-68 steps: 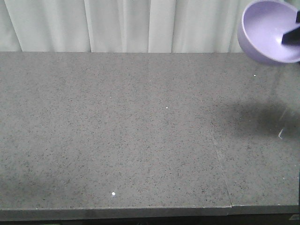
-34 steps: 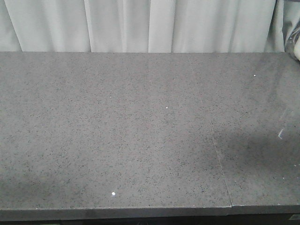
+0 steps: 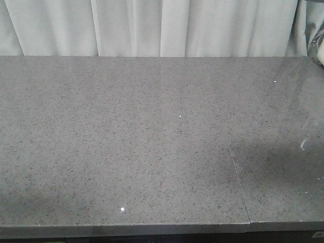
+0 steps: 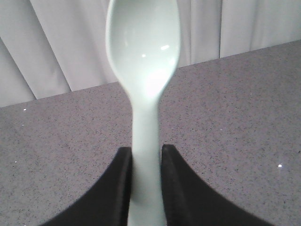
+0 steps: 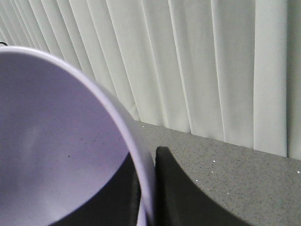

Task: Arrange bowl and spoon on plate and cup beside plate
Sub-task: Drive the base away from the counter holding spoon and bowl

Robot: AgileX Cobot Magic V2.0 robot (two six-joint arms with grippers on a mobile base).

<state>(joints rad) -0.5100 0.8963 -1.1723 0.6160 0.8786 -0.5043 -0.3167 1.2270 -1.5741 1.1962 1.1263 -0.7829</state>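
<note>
In the left wrist view a pale mint-green spoon (image 4: 143, 56) stands up from my left gripper (image 4: 146, 162), whose two black fingers are shut on its flat handle, above the grey table. In the right wrist view the lavender bowl (image 5: 51, 141) fills the left side, and my right gripper (image 5: 146, 172) is shut on its rim, one finger inside and one outside. Neither gripper, bowl nor spoon shows in the front view. The plate and the cup are out of view.
A grey speckled table (image 3: 152, 142) spans the front view, with a seam (image 3: 238, 177) running toward its near edge on the right. White curtains (image 3: 152, 25) hang behind it. A pale object (image 3: 319, 48) peeks in at the far right edge.
Earlier the bowl hung in the upper right of the front view, held by the right gripper. It has since moved out of that view to the right, and its shadow has moved toward the table's near edge.
</note>
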